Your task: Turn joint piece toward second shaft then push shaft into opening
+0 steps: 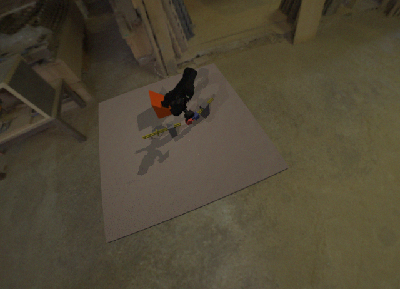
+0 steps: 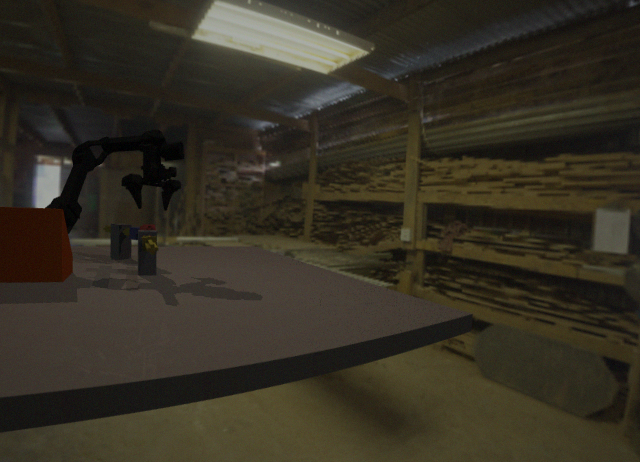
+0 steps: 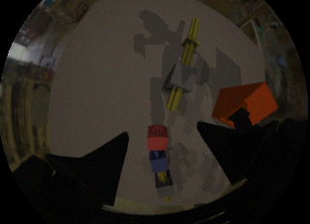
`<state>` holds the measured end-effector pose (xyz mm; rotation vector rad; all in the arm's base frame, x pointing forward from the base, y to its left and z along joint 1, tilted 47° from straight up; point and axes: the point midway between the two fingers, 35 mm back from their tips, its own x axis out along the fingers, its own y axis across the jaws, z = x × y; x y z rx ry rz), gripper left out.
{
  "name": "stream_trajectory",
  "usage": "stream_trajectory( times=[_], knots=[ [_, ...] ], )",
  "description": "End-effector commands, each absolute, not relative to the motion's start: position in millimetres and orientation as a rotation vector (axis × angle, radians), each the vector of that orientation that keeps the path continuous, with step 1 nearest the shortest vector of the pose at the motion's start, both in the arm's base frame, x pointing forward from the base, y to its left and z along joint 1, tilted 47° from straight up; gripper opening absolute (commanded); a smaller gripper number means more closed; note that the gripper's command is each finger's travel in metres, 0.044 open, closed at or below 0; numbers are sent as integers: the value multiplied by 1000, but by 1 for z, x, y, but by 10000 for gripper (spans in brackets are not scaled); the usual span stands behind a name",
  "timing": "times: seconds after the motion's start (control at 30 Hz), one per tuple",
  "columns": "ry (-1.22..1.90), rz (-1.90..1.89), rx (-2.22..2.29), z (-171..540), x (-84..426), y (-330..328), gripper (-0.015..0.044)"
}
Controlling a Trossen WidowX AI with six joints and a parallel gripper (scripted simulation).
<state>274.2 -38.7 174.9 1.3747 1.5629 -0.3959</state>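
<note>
gripper: while its two fingers stand wide apart with nothing between them, the open gripper point(image 1: 189, 115) point(image 2: 152, 208) point(image 3: 163, 130) hangs tips down above the joint, touching none of the pieces.
red joint piece: below the hand, the square red piece point(image 1: 189, 121) point(image 2: 147, 227) point(image 3: 157, 138) shows between the two fingers in the wrist view, at the end of the blue piece.
blue piece: just beside the red one, the blue piece point(image 1: 195, 116) point(image 2: 134, 233) point(image 3: 158, 161) sits lower than the hand, toward the first block.
first shaft: the yellow first shaft point(image 1: 210, 101) point(image 3: 162, 176) runs away from the blue piece, on the side opposite the red one.
first block: the grey first block point(image 1: 205, 111) point(image 2: 120, 241) point(image 3: 165, 190) stands upright below hand level, bearing that shaft.
second shaft: beyond the red piece from the hand, the yellow second shaft point(image 1: 148, 136) point(image 2: 149, 243) point(image 3: 173, 99) ends apart from it; the opening's exact aim seems too dim to judge.
second block: the grey second block point(image 1: 172, 131) point(image 2: 147, 261) point(image 3: 182, 79) carries the second shaft.
collar: farther out from the hand, a yellow collar point(image 1: 157, 132) point(image 3: 191, 42) sits on the second shaft.
orange box: well off to one side of the hand, the orange box point(image 1: 156, 99) point(image 2: 31, 244) point(image 3: 244, 104) rests on the table point(image 1: 194, 182) point(image 2: 258, 333) point(image 3: 97, 79).
</note>
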Motion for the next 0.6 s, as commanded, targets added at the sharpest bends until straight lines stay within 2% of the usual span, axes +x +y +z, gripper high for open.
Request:
stream_trajectory(
  times=[0.0, 0.57],
  knots=[
    [1558, -486, 1450, 175, 274, -38, 440],
    [1552, -549, 1502, 147, 279, -10, 440]
  ],
)
